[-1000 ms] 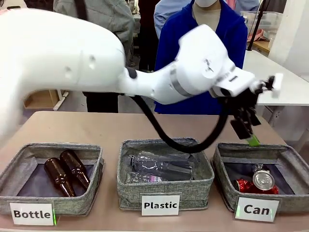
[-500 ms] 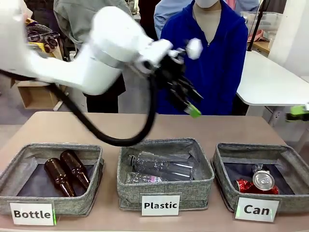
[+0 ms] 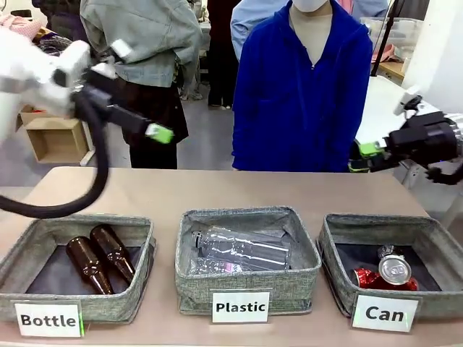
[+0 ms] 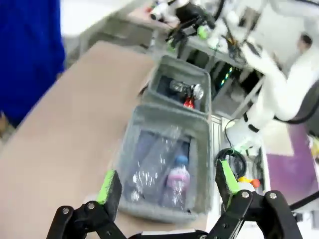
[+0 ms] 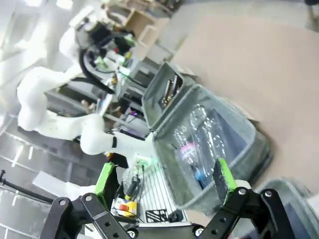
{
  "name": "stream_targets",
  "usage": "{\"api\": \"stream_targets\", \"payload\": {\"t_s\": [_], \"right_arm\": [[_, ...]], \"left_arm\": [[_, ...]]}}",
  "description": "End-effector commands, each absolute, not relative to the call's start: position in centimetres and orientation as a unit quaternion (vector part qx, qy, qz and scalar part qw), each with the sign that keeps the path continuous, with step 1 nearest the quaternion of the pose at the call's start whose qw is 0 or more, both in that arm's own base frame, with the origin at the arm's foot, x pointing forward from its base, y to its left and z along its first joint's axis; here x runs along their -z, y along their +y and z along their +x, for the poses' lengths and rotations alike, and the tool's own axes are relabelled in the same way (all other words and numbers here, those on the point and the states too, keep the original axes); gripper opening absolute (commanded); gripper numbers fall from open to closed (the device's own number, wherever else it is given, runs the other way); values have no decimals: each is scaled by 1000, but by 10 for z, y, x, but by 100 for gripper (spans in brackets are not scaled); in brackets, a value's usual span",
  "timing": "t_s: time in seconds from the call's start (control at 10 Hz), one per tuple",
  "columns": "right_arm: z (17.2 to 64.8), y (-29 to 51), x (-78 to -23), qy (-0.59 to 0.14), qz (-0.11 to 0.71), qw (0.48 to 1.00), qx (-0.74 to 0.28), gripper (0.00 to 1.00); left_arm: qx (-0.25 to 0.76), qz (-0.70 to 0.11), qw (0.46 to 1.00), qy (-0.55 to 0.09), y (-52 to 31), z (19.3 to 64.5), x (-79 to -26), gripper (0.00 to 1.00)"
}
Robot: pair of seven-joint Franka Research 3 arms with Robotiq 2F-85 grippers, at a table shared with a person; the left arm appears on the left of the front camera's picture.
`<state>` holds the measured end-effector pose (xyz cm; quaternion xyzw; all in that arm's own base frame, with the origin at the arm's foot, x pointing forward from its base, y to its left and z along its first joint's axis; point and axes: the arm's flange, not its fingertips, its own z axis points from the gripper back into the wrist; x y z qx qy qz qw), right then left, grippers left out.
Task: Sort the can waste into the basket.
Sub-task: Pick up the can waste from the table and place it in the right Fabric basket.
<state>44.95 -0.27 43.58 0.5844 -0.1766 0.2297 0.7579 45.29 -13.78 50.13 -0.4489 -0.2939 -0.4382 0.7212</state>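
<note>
My left jaws (image 3: 160, 133) hang high over the counter's (image 3: 217, 189) left end, above and behind the "Bottle" bin (image 3: 43, 238). In the left wrist view the fingers (image 4: 109, 186) stand wide apart with nothing between them, looking along the row of bins towards the far one.

The "Bottle" bin holds two brown bottles (image 3: 101, 256). The middle bin (image 3: 249, 285), marked "Plastic", holds clear crumpled bottles (image 3: 242, 249).

The basket (image 3: 434, 238) marked "Can" sits at the counter's right end, and both cans lie in it: the red one (image 3: 369, 277) low against the front wall, and a second can (image 3: 394, 267) touching it, silver top turned towards the front camera. That second one's body is too hidden for me to give its colour. From the left wrist I see them (image 4: 185, 90) as a small huddle in the farthest bin.

My right jaws (image 3: 365, 152) hang off the counter's right side, above and a little behind the basket, pads pointing inward. They too are wide open and empty.

I see no can loose on the counter, so I judge the sorting done. If a can needed shifting, the right arm is clearly nearer: the cans lie below and just forward of those jaws, while my left would have to cross the middle bin.
</note>
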Motion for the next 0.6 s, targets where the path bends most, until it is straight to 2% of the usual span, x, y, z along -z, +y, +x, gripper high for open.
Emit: {"api": "stream_targets", "payload": {"t_s": [0.0,0.2,0.3,0.5], "right_arm": [[471,17,-432,-161,604,754,-203,100],[488,18,-411,-164,589,775,-160,100],[490,12,-403,-151,594,775,-151,100],[498,-6,-386,-158,602,777,-95,100]], "left_arm": [[321,-551,724,-264,-91,448,-478,99],[244,-682,626,-290,-32,448,-416,99],[181,-656,673,-290,-4,437,-389,99],[153,-643,695,-281,24,413,-369,99]]}}
